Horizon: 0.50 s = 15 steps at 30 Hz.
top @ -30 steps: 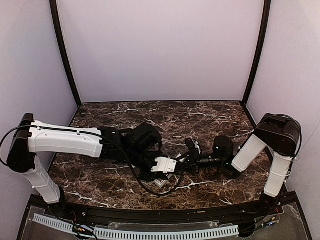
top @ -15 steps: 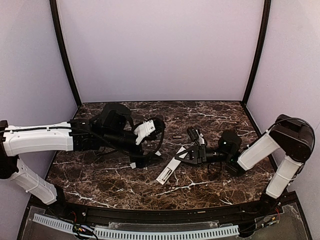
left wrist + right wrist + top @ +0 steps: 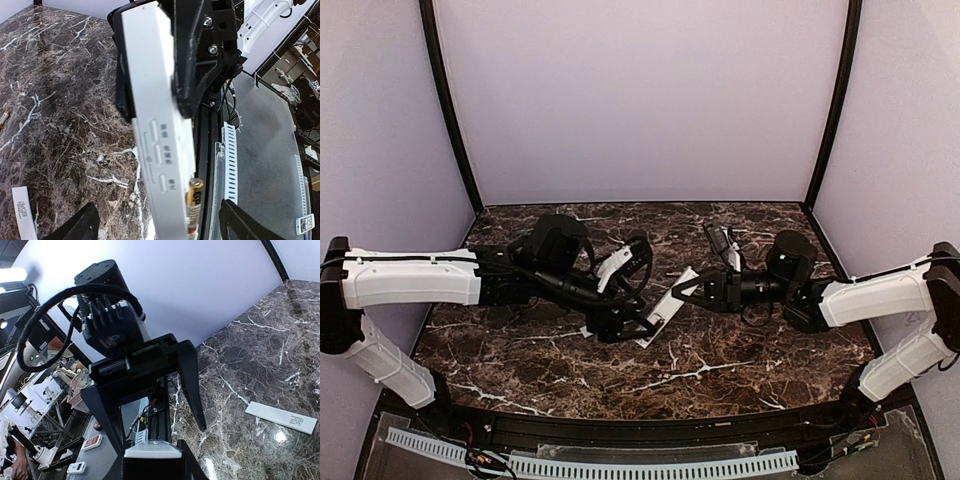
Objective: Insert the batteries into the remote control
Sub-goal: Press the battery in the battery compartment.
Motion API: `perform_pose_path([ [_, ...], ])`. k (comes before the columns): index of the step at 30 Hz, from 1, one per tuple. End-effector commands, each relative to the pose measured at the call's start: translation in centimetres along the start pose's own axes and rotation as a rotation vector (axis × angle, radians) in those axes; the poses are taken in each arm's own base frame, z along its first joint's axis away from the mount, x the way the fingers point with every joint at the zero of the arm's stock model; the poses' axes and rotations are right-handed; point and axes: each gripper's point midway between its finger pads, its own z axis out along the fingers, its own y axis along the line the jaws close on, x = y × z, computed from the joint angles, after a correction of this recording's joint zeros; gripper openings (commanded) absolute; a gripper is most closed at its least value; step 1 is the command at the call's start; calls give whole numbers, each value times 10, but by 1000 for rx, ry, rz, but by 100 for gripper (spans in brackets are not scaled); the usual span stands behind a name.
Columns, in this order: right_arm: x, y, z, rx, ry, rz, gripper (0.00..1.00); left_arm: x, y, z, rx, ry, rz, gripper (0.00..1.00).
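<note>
Your right gripper (image 3: 692,292) clamped on remote control (image 3: 155,115), held between arms; left gripper (image 3: 159,217) jaws wide apart, gripping nothing. One battery (image 3: 194,205) seated; loose battery (image 3: 4,117) on table (image 3: 60,75) likely next, cover strip (image 3: 281,417) not yet fitted

I see the slim white rectangular remote control (image 3: 156,125) clamped at one end by the right gripper (image 3: 690,292), its three oblong buttons facing the left wrist camera. One gold-and-black cylindrical battery (image 3: 194,205) sits at its free end. A loose battery (image 3: 4,118) lies well apart on the dark marbled bench (image 3: 55,75).
</note>
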Motion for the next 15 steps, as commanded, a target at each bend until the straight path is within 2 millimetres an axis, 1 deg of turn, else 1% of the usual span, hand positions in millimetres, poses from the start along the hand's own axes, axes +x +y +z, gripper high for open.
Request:
perform_pose_path([
  [1, 5, -6, 3, 44, 20, -17, 0, -2, -11, 4, 88, -31, -57, 83],
  [7, 4, -9, 4, 73, 13, -13, 0, 1, -9, 9, 90, -21, -84, 77],
  [10, 2, -8, 5, 73, 11, -16, 0, 4, -4, 13, 78, -9, -98, 74],
  [15, 1, -7, 4, 83, 9, -22, 0, 3, 0, 18, 67, -4, -102, 70],
])
